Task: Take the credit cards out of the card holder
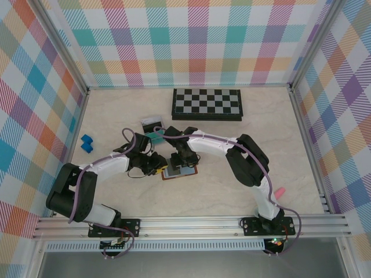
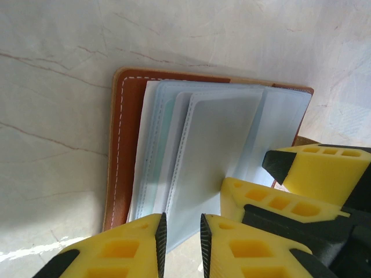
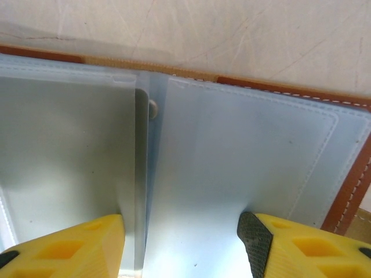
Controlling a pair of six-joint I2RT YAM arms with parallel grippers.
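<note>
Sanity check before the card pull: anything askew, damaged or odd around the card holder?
No damage shows. The card holder lies open, and its clear sleeves are fanned unevenly, edges staggered instead of stacked flush.

A cream, marble-veined worktop [image 1: 232,197] lies evenly lit at the centre of the frame, boxed in by pastel plaid walls [image 1: 191,40] at top, left and right, with aluminium posts [image 1: 61,46] in the upper corners and aluminium rails [image 1: 191,226] along the lower edge.

No text, label, brand or number can be read
</note>
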